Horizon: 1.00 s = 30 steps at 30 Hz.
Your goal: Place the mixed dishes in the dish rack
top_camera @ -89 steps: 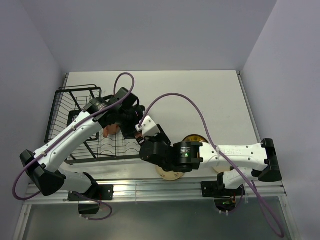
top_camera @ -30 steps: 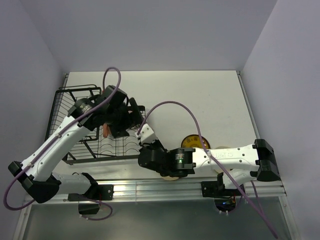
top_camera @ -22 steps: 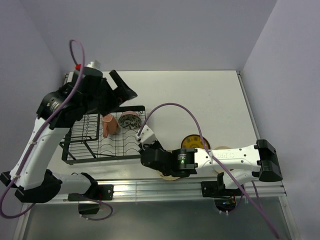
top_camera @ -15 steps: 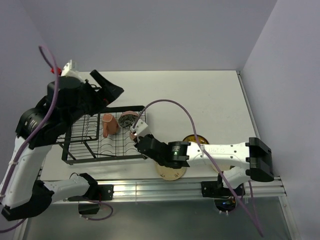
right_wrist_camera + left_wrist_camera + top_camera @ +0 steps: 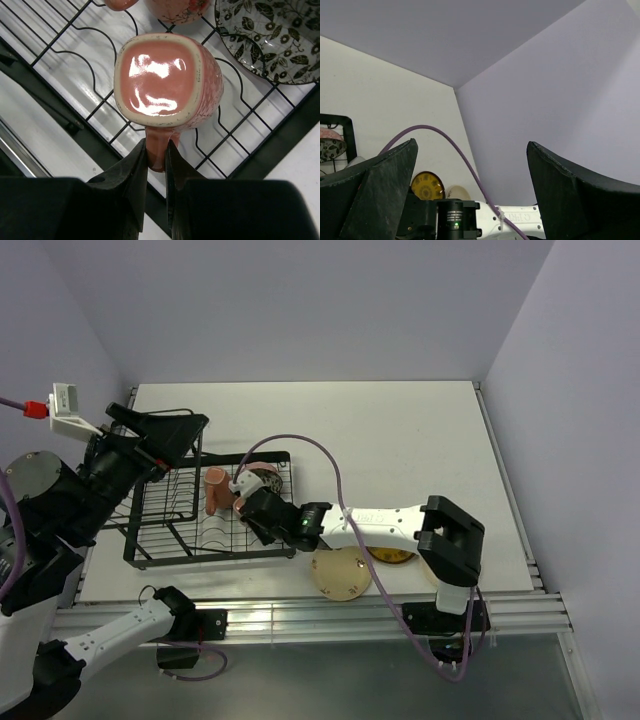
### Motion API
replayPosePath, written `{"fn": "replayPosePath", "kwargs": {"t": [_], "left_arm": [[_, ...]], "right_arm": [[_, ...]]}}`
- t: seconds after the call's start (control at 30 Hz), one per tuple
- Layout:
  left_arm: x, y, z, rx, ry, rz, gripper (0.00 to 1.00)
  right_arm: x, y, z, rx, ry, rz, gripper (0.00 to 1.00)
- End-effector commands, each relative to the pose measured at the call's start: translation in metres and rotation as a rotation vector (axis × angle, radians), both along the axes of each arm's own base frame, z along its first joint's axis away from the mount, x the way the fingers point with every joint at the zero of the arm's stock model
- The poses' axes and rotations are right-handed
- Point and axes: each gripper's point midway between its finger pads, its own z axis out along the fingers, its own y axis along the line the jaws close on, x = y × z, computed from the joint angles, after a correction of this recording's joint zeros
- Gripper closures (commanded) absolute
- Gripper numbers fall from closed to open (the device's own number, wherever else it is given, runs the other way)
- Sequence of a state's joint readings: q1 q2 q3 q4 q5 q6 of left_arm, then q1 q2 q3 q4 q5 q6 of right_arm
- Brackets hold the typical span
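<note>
The right wrist view shows my right gripper (image 5: 156,150) shut on the handle of a pinkish-orange mug (image 5: 167,75). Its base faces the camera, just above the wires of the black dish rack (image 5: 75,60). Beside it in the rack are a dark patterned bowl (image 5: 270,35) and another mug (image 5: 175,7). From above, that gripper (image 5: 243,504) is over the rack (image 5: 160,540), near the other mug (image 5: 215,490) and the bowl (image 5: 265,480). My left gripper (image 5: 160,422) is raised high at the left, open and empty. A cream plate (image 5: 340,574) and a mustard-yellow plate (image 5: 392,556) lie on the table.
The right arm (image 5: 380,525) stretches across the table over part of the mustard plate. Its purple cable (image 5: 310,445) arcs above the rack's right end. The left wrist view looks sideways at the walls, with the mustard plate (image 5: 426,185) and another cream plate (image 5: 457,192) low in the frame. Walls close in on three sides.
My left arm has lifted away from the rack, up and to the left, staying open. My right gripper has moved a little leftward and lower over the rack, and closed on a mug's handle.
</note>
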<state>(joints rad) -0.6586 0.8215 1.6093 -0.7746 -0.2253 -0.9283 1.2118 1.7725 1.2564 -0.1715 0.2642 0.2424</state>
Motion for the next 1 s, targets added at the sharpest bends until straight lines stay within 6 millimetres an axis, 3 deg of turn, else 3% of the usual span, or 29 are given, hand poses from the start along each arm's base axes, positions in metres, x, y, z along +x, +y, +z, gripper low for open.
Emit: {"fn": "replayPosePath", "kwargs": {"t": [0.0, 0.3, 0.5, 0.77, 0.87, 0.97], "left_arm": [[-0.006, -0.005, 0.026, -0.006, -0.087, -0.047, 0.04], [-0.018, -0.015, 0.021, 0.011, -0.103, -0.135, 0.04], [-0.025, -0.021, 0.016, 0.040, -0.106, -0.189, 0.04], [-0.029, -0.038, 0.006, 0.087, -0.088, -0.284, 0.04], [-0.031, -0.040, 0.000, 0.097, -0.078, -0.303, 0.04], [-0.035, -0.042, -0.002, 0.094, -0.078, -0.326, 0.05]], "right_arm": [[0.017, 0.029, 0.034, 0.119, -0.043, 0.009, 1.00], [0.036, 0.029, -0.005, 0.050, 0.003, -0.045, 1.00], [0.043, 0.025, -0.015, 0.047, 0.004, -0.082, 1.00], [0.040, 0.017, -0.017, 0.074, 0.022, -0.113, 0.55], [0.037, 0.015, -0.013, 0.101, 0.027, -0.117, 0.45], [0.036, 0.012, -0.007, 0.119, 0.028, -0.120, 0.41]]}}
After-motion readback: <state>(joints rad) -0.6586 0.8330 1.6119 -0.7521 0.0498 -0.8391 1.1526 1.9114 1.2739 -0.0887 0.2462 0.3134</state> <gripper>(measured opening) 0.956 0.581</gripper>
